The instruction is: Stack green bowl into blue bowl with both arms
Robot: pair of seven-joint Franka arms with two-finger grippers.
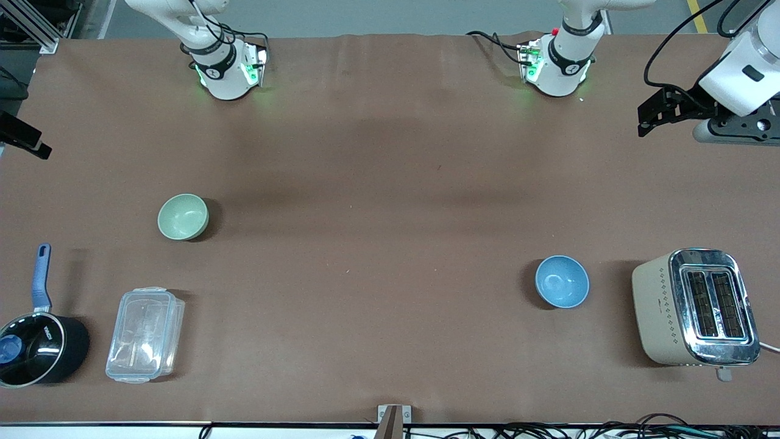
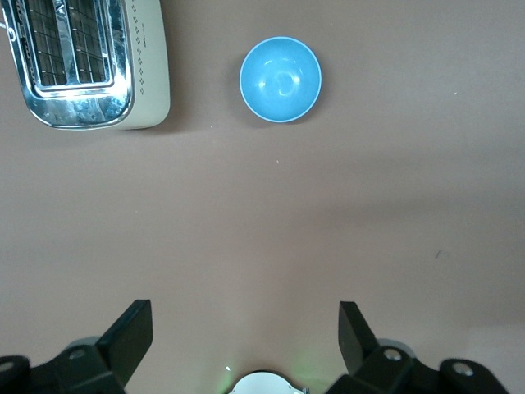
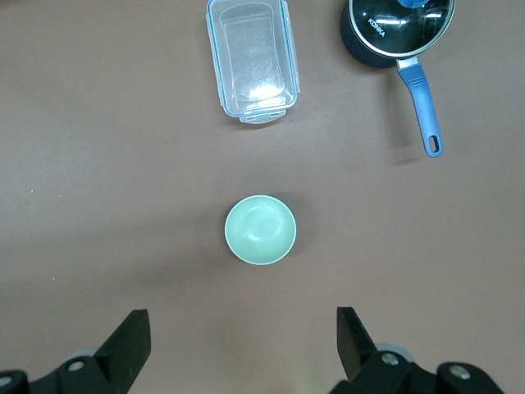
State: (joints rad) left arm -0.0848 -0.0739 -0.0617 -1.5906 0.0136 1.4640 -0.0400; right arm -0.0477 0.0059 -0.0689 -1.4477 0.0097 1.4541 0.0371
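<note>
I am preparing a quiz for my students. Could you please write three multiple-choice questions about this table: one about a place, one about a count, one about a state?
1. What stands beside the blue bowl, toward the left arm's end of the table?
A. the pan
B. the toaster
C. the plastic box

2. How many bowls are on the table?
A. one
B. two
C. three

3. How is the green bowl now?
A. inside the blue bowl
B. held by a claw
C. alone on the table, upright and empty

Answers:
1 B, the toaster is its neighbour.
2 B, only one green and one blue bowl show.
3 C, nothing touches it; the right claw hangs open above it.
</note>
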